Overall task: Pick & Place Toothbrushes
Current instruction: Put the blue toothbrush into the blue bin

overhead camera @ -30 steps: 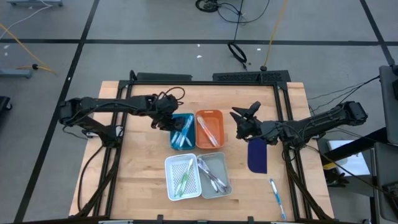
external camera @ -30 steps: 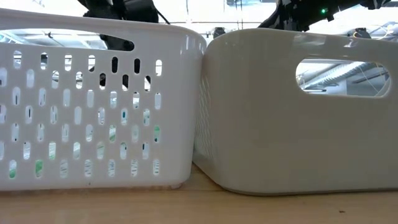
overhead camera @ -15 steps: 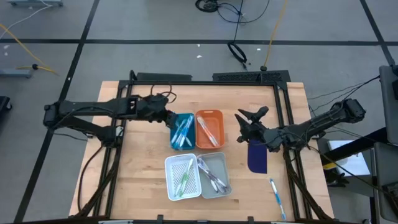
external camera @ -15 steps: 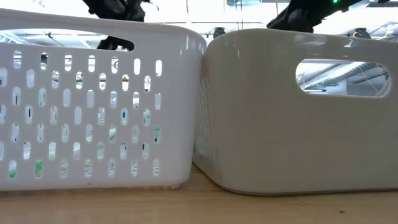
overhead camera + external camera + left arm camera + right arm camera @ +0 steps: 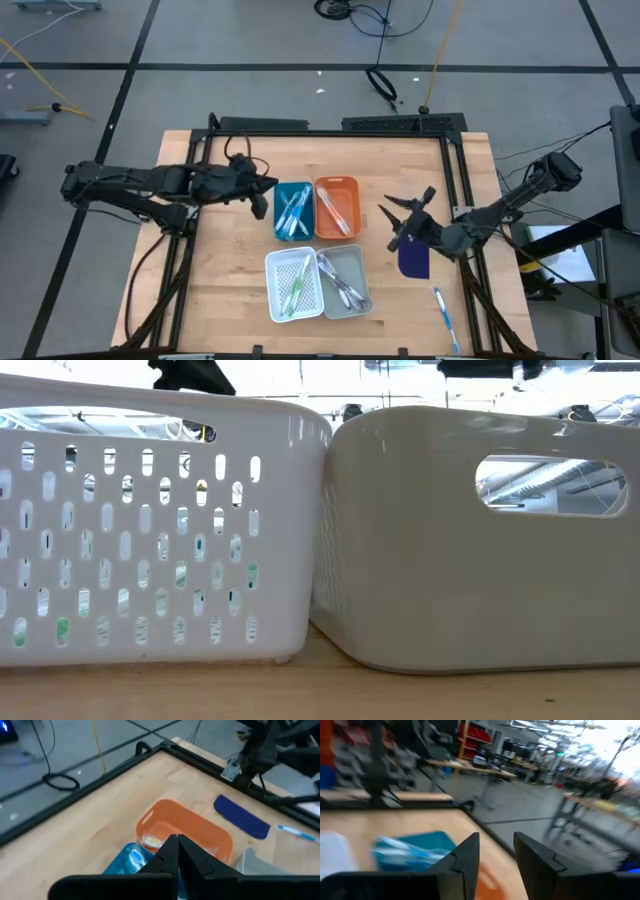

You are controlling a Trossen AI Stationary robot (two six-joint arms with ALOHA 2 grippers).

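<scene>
left gripper [image 5: 268, 186] is hovering beside the teal tray [image 5: 292, 210], fingers clenched on nothing. right gripper [image 5: 408, 212] is hanging above the blue pad [image 5: 413, 254], fingers parted, empty. toothbrushes [image 5: 292, 212] are lying in four trays; one toothbrush [image 5: 445, 317] is lying on the worktop [image 5: 220, 260].

I count four trays on my counter [image 5: 220, 290]: one teal [image 5: 279, 190], one orange [image 5: 337, 183], one white [image 5: 272, 262], one grey [image 5: 361, 262]. One blue pad [image 5: 413, 258]. One loose toothbrush [image 5: 445, 317] near right; those inside the trays I cannot count. I have two pincers.
</scene>
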